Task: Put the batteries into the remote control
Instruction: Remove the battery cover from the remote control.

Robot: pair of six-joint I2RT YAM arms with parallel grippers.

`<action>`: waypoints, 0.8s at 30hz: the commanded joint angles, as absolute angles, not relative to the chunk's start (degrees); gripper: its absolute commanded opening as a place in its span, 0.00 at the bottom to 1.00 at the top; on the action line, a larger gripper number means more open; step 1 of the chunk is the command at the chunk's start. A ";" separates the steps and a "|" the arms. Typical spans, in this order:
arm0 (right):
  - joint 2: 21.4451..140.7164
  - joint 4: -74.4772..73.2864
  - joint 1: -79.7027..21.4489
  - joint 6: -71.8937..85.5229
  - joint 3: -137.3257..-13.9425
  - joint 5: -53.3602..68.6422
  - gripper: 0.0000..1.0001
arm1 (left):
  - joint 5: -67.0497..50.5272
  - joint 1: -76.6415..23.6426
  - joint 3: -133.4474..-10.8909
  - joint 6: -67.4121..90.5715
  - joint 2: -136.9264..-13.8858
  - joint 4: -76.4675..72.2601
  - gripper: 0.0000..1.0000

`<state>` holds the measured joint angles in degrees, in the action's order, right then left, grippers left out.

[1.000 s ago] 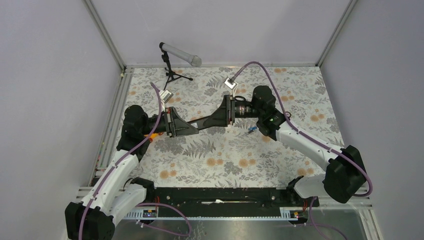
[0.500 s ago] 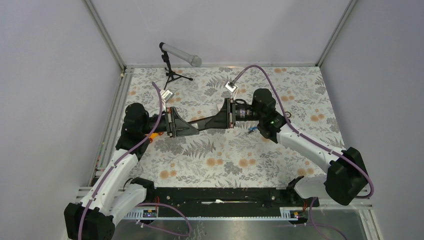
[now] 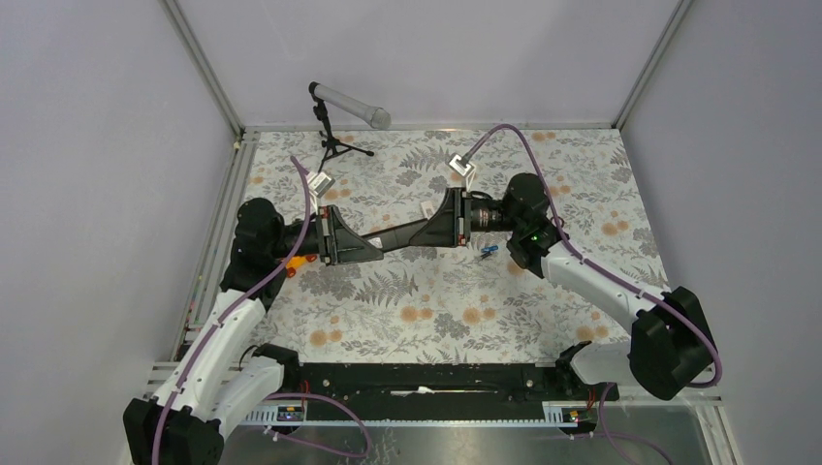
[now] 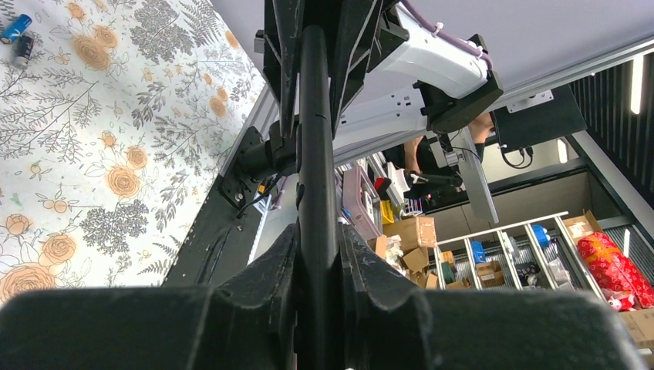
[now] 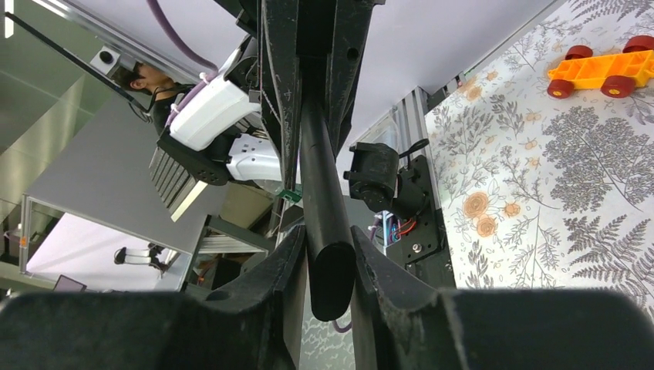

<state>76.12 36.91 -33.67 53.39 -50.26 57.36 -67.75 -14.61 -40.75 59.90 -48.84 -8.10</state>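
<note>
Two small cylindrical batteries [image 3: 488,251], one blue, lie on the floral tablecloth [image 3: 436,300] just beside the right wrist. The left gripper [image 3: 380,246] and right gripper [image 3: 415,235] each clamp one end of the long black plastic remote control [image 3: 397,240]. Its long axis runs between them, so neither is free.

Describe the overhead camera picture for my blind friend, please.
The left gripper and right gripper hold a long black remote between them above a floral table. Small batteries lie near the right arm, an orange toy car beside the left.
</note>
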 commanded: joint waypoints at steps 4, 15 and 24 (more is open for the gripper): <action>75.79 33.73 -30.41 50.89 -48.08 50.46 0.24 | -76.29 -14.68 -43.03 62.71 -44.74 -16.77 0.00; 78.53 29.17 -38.28 40.71 -56.03 55.74 0.80 | -75.08 -14.68 -45.56 49.96 -47.78 -0.25 0.00; 78.80 32.10 -38.32 45.41 -52.84 48.40 0.68 | -72.91 -14.68 -48.44 40.48 -50.21 12.52 0.00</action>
